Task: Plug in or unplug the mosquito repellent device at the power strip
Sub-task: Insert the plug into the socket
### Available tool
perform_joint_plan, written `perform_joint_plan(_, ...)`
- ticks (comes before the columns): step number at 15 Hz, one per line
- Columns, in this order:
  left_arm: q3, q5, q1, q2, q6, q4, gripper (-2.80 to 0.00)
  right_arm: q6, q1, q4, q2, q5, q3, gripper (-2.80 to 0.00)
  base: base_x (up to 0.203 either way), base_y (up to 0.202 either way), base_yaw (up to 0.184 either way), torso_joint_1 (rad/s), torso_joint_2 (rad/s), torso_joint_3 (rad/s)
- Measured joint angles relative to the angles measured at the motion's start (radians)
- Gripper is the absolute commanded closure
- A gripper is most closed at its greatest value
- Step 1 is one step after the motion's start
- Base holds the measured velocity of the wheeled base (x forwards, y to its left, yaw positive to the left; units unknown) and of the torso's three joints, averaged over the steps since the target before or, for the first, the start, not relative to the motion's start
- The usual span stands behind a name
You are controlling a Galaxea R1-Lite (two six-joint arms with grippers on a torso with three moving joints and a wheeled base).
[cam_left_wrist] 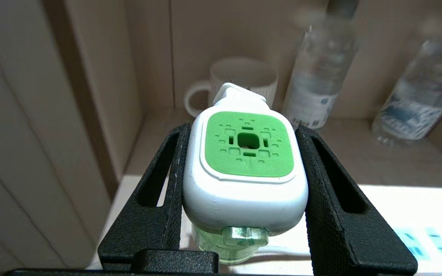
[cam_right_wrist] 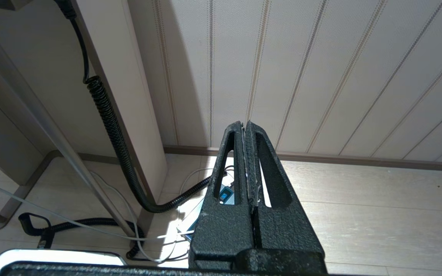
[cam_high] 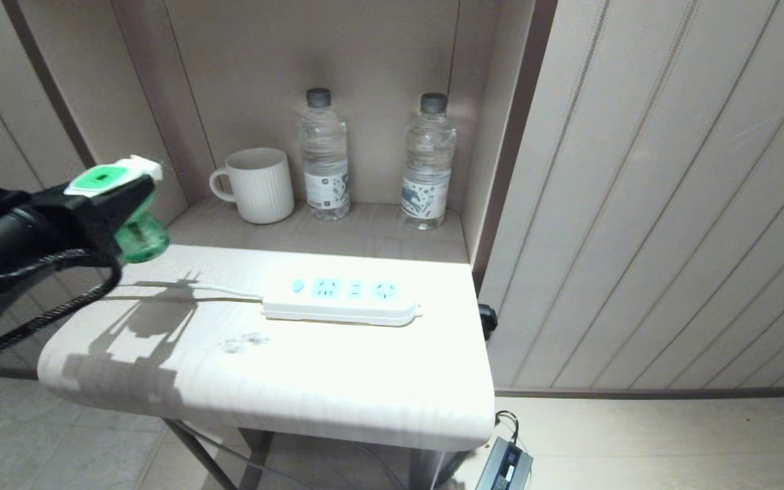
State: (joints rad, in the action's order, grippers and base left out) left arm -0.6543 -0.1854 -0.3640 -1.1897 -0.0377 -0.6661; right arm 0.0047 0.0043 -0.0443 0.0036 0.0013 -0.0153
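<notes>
My left gripper (cam_high: 123,201) is shut on the mosquito repellent device (cam_high: 135,235), a white head with a green top over a translucent green bottle. It hangs in the air above the table's left end, well left of the power strip. In the left wrist view both black fingers (cam_left_wrist: 175,168) press the white sides of the device (cam_left_wrist: 246,168). The power strip (cam_high: 341,301) lies flat in the middle of the white table (cam_high: 337,388), its pale blue sockets empty and its white cord (cam_high: 208,291) running left. My right gripper (cam_right_wrist: 244,128) is shut and empty, low by the floor.
A ribbed white mug (cam_high: 259,185) and two clear water bottles (cam_high: 324,155) (cam_high: 427,162) stand in the alcove behind the strip. A panelled wall (cam_high: 671,204) rises on the right. Cables and a black adapter (cam_high: 504,466) lie on the floor under the table.
</notes>
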Motion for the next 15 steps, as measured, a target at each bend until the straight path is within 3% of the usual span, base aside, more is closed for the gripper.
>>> perform_joint_plan(3,-0.134,-0.028,0.002,0.199,0.014,0.346,0.00,0.000,0.000,0.000,0.000,0.000,0.000,0.00,0.000,0.000,0.000,0.000,0.00,0.000)
perform_joint_plan(7,-0.345,-0.241,0.020,0.309,0.105,0.733,0.00,0.000,0.000,0.000,0.000,0.000,0.000,0.00,0.000,0.000,0.000,0.000,0.00,0.000)
perform_joint_plan(8,-0.386,-0.256,0.023,0.324,0.121,0.832,0.00,0.000,0.000,0.000,0.000,0.000,0.000,0.00,0.000,0.000,0.000,0.000,0.00,0.000)
perform_joint_plan(10,-0.445,-0.256,0.025,0.341,0.101,1.033,0.00,0.000,0.000,0.000,0.000,0.000,0.000,0.00,0.000,0.000,0.000,0.000,0.00,0.000)
perform_joint_plan(12,-0.518,-0.219,0.023,0.324,0.008,1.285,0.00,0.000,0.000,0.000,0.000,0.000,0.000,0.00,0.000,0.000,0.000,0.000,0.00,0.000)
perform_joint_plan(15,-0.710,-0.044,0.021,0.250,-0.161,1.660,0.00,0.000,0.000,0.000,0.000,0.000,0.000,0.00,0.000,0.000,0.000,0.000,0.00,0.000)
